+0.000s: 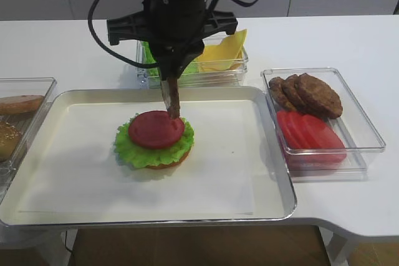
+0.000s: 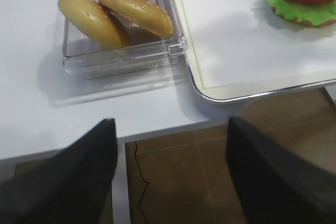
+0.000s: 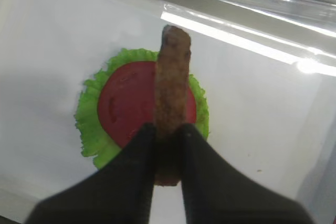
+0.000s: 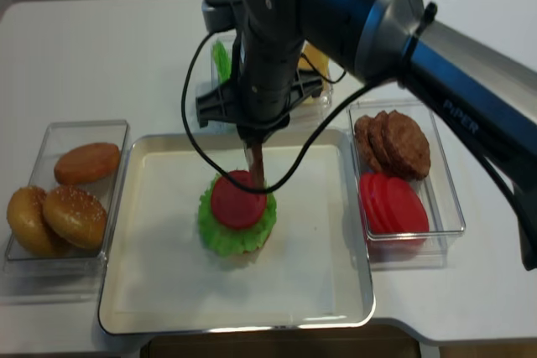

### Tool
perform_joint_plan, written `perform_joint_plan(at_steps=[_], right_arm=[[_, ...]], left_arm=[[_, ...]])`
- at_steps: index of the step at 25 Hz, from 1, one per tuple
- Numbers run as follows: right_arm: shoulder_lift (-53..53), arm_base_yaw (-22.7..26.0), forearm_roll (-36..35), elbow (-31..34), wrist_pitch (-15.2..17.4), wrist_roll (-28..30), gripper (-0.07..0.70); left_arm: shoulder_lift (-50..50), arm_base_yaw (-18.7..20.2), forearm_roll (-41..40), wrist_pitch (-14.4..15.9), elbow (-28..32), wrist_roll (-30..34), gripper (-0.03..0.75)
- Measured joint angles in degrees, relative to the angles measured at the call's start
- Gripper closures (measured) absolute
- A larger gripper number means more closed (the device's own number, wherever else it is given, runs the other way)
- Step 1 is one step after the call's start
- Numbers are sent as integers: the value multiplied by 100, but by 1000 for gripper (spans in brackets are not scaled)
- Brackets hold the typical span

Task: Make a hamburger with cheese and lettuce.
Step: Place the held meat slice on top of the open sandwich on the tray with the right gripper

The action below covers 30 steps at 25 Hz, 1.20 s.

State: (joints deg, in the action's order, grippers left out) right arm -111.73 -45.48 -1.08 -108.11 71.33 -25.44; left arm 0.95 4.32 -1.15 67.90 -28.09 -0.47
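On the tray sits the hamburger: a bun half, frilly lettuce and a red tomato slice on top. My right gripper is shut on a brown patty, which hangs edge-on with its lower end just over the tomato slice's back edge. Yellow cheese slices stand in a clear box behind the tray, beside more green leaves. My left gripper is open and holds nothing, hovering past the table's front-left edge, below the bun box.
A clear box right of the tray holds brown patties and tomato slices. Another clear box left of the tray holds bun halves. The right arm rises over the tray's back edge.
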Motion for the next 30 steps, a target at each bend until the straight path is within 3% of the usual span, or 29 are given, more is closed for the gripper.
perform_joint_plan(at_steps=[30], right_arm=[[0,-22,70,131,11,516,505]], left_arm=[[0,0,0,0,0,0,232]])
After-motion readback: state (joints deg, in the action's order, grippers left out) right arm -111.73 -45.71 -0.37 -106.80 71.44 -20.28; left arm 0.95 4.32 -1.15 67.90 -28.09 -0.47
